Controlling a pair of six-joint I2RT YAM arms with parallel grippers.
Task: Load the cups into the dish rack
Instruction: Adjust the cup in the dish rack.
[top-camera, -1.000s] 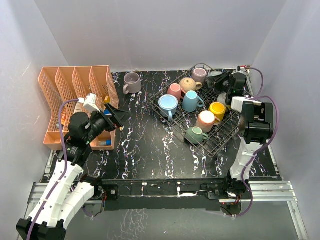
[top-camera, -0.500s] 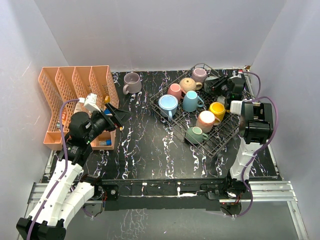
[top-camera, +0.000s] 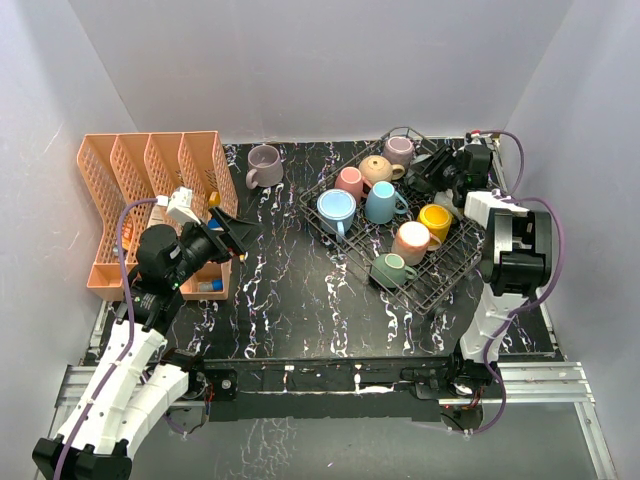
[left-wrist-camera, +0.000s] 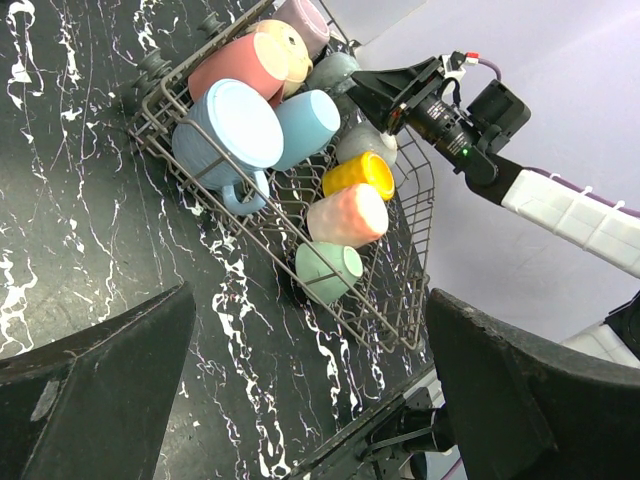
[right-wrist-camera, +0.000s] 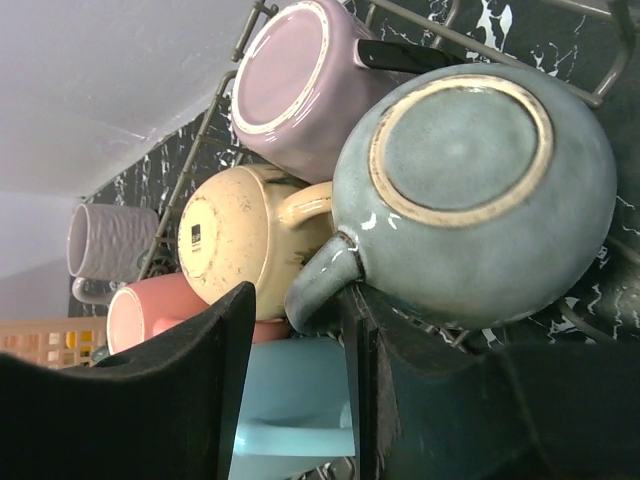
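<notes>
The dark wire dish rack holds several cups: light blue, blue, pink, tan, mauve, yellow, pale pink and green. A mauve-grey cup stands on the table left of the rack. My right gripper is at the rack's back right corner. In the right wrist view it is open, its jaws standing either side of the spout of an upturned grey-blue teapot. My left gripper is open and empty above the table.
An orange plastic divided organiser stands at the left, right behind my left gripper. White walls close in the table at the back and both sides. The rack also shows in the left wrist view.
My right gripper has hardly moved and is still at the rack's far right corner, over the grey-blue teapot. The left arm has not moved.
</notes>
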